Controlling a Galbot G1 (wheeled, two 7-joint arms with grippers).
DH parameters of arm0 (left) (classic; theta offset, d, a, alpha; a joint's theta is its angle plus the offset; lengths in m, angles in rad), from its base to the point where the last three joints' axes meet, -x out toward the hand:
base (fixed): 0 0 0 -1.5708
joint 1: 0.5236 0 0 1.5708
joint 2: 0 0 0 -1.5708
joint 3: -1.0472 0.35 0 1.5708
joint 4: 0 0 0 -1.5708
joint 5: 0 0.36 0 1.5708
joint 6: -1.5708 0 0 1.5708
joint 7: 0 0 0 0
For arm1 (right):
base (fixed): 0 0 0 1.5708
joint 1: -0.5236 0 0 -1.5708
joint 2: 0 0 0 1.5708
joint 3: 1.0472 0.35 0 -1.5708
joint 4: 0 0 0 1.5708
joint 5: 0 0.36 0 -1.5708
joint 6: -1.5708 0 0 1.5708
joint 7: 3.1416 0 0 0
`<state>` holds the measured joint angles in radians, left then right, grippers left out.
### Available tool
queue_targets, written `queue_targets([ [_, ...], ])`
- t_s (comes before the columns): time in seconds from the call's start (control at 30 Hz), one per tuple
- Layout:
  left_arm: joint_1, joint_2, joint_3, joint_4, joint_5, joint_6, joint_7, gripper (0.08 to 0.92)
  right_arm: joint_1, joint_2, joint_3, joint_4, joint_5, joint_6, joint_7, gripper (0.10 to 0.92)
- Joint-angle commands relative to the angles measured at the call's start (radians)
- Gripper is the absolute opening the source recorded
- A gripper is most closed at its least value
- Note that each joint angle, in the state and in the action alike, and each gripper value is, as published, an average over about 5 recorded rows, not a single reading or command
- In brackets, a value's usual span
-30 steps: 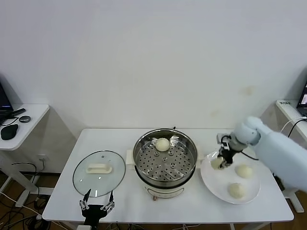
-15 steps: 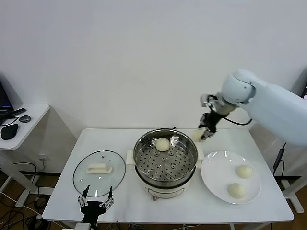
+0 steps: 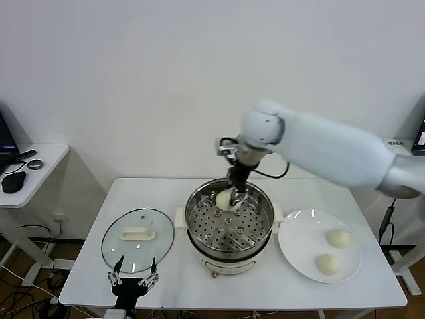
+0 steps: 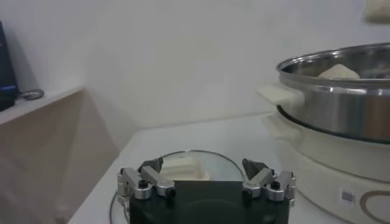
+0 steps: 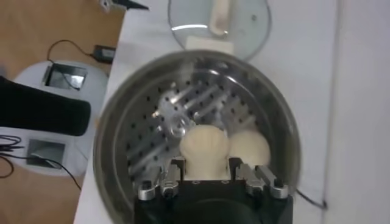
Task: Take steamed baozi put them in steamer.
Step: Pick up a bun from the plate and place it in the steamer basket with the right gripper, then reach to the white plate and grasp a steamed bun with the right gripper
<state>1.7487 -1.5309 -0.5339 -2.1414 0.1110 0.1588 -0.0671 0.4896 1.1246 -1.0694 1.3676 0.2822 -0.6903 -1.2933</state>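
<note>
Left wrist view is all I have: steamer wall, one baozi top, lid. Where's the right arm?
Observer: The right gripper hangs over the steamer, jaws shut on a baozi.
Operator: Tray contents?
Observer: A second baozi lies on the perforated tray, right beside the held one.
Operator: Plate count?
Observer: Two baozi sit on the white plate, on the robot's right of the steamer.

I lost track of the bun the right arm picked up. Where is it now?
In the head view the baozi is held by the right gripper over the far side of the steamer, beside the bun already lying on the tray.
</note>
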Motion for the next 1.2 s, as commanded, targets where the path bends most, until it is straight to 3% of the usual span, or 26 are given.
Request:
queue_targets([
  [0.03,-0.008,0.0,0.0,0.0,-0.006,0.004,-0.002,0.823,-0.083,0.208,-0.042,-0.146,-0.025,-0.036,0.035,0.452],
  [0.43,-0.033,0.005,-0.008,0.031,-0.023,0.008,0.003,0.823,-0.136,0.234,-0.041,-0.2,-0.09,-0.036,0.057,0.466],
  [0.53,-0.036,0.005,-0.006,0.032,-0.025,0.009,0.006,0.823,-0.14,0.228,-0.033,-0.194,-0.087,-0.036,0.073,0.518],
  [0.77,-0.038,0.002,-0.005,0.037,-0.025,0.009,0.007,0.823,-0.13,0.193,-0.01,-0.164,-0.074,-0.035,0.084,0.721],
  [0.9,-0.04,-0.001,-0.004,0.036,-0.025,0.011,0.008,0.823,-0.095,0.107,0.01,-0.088,-0.066,-0.035,0.077,0.805],
  [1.2,-0.027,0.0,-0.009,0.021,-0.026,0.018,0.019,0.823,0.071,-0.284,0.159,0.085,-0.06,0.059,-0.055,0.823],
])
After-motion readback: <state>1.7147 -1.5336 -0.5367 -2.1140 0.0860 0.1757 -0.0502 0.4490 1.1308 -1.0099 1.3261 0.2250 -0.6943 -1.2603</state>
